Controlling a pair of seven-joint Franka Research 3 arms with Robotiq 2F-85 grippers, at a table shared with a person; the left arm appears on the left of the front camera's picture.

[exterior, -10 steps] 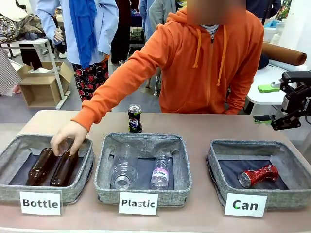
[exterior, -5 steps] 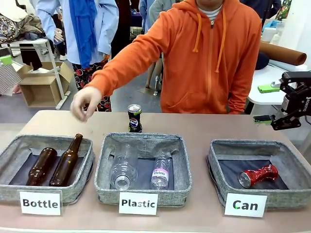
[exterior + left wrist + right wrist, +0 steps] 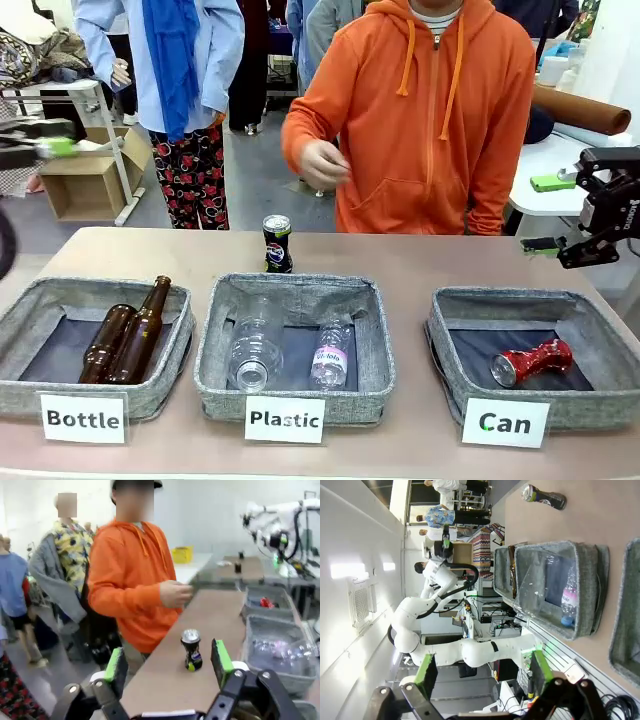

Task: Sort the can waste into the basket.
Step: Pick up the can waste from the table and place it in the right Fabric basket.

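A black-blue can (image 3: 277,244) stands upright on the table behind the Plastic basket, untouched. In the left wrist view this can (image 3: 191,650) stands farther off, in line with the gap of my open left gripper (image 3: 169,665). In the front view my left gripper (image 3: 45,147) is a blur at the far left, high above the table. A dented red can (image 3: 531,362) lies in the grey basket (image 3: 520,298) labelled "Can". My right gripper (image 3: 548,213) hovers beyond that basket's far right corner; its wrist view shows it open (image 3: 481,672) and empty.
The basket labelled "Bottle" (image 3: 60,290) holds two brown bottles, the basket labelled "Plastic" (image 3: 295,285) two clear ones. A person in an orange hoodie stands at the far edge with one hand (image 3: 322,163) held at the chest. Bare table lies around the standing can.
The person's hand let go of a brown bottle in the Bottle basket and drew back to the chest. The bottles shifted. My left gripper came into the front view at the left.
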